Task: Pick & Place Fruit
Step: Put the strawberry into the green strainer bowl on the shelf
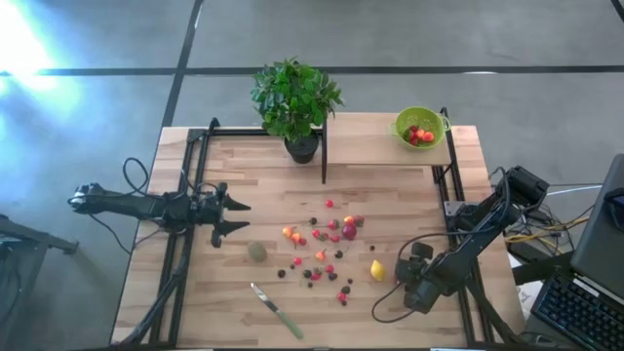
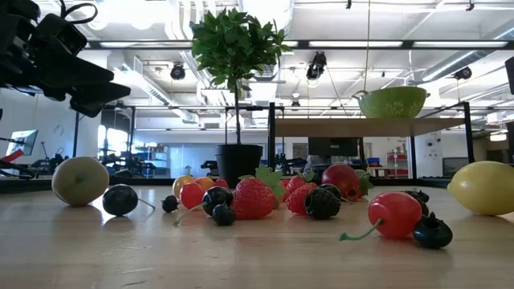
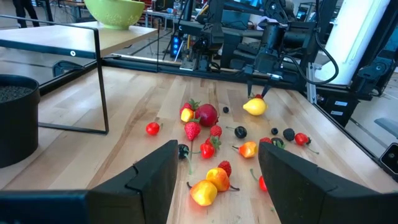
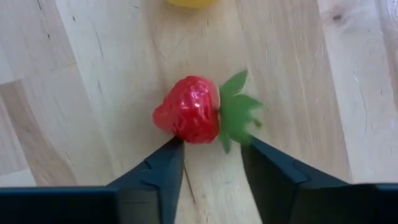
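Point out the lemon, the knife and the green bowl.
lemon (image 1: 377,270): high view, middle of its yellow body.
knife (image 1: 277,311): high view, where blade meets green handle.
green bowl (image 1: 403,121): high view, left rim.

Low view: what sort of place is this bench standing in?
Probably a robotics lab or open workshop hall. Past the wooden table there are exposed ceiling ducts and lights, a monitor and glass partitions; the left wrist view shows equipment racks behind.
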`<state>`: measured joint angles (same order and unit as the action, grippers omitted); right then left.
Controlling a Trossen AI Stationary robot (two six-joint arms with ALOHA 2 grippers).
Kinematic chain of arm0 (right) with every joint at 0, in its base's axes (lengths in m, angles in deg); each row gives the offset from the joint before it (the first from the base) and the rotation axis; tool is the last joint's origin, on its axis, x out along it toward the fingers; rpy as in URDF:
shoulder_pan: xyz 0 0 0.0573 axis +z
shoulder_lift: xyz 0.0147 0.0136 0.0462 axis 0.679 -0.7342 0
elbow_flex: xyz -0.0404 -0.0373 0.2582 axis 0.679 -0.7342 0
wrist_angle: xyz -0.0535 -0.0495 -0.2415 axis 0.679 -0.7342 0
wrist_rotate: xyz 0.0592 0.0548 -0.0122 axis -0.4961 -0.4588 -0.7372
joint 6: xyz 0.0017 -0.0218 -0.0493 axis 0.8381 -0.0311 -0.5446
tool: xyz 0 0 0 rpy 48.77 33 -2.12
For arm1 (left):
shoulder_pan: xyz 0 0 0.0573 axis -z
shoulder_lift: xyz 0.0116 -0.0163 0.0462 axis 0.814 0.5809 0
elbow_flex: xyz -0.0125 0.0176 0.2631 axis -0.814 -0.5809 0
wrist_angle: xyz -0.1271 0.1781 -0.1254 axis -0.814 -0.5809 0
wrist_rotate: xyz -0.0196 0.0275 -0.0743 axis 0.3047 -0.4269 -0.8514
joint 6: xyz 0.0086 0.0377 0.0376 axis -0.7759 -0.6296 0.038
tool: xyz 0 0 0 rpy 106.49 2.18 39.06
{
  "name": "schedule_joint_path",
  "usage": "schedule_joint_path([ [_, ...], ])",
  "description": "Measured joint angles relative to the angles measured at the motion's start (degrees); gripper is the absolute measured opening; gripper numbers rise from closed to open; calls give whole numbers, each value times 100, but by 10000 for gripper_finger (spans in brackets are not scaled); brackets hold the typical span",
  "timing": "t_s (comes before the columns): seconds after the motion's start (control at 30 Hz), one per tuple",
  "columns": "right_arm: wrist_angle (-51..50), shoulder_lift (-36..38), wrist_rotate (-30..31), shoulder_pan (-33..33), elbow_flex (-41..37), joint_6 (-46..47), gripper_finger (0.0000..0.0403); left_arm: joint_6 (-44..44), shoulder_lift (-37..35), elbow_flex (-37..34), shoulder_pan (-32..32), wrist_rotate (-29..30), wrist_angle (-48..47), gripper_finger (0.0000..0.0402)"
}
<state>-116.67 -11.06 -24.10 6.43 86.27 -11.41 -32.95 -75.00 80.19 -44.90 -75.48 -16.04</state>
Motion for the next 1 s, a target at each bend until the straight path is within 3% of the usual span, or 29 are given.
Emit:
schedule_joint_path([
  [0.27,6,0,-4,-9,0,19,20,0,0,0,-2,0,-2,229],
  [0.37,12,0,-20,-9,0,21,10,2,1,0,-2,1,-2,229],
  [0.6,6,0,-201,-9,0,274,8,0,-1,0,-2,0,-1,229],
  [0.77,-206,58,-815,-28,0,476,13,0,1,0,0,1,0,229],
  [0.87,-219,178,-1065,-26,16,550,34,0,-1,0,0,-1,0,229],
  [1.0,-199,319,-951,-28,231,533,81,0,-1,2,-2,-1,-2,229],
])
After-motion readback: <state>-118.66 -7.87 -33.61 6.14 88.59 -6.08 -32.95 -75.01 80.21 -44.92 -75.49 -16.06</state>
